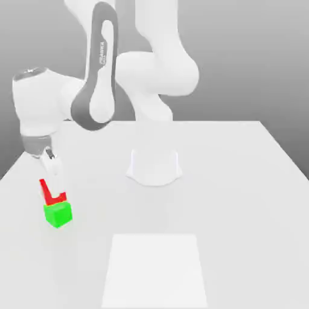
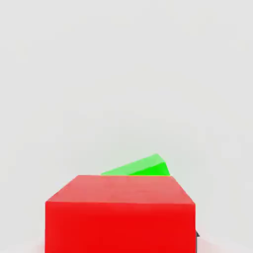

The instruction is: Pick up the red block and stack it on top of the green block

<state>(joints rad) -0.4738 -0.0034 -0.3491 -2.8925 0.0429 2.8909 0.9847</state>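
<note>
At the exterior view's left, my gripper (image 1: 53,188) is shut on the red block (image 1: 44,191), and one white finger covers much of the block's face. The green block (image 1: 58,215) sits on the table directly beneath it. The red block's lower edge meets the green block's top; I cannot tell whether it rests there or hovers just above. In the hand view the red block (image 2: 118,213) is close up, and a corner of the green block (image 2: 141,167) peeks out from behind it.
The arm's white base (image 1: 154,166) stands at the table's middle back. A paler rectangular patch (image 1: 154,268) lies on the white table (image 1: 241,199) toward the front. The table's left edge runs close to the blocks.
</note>
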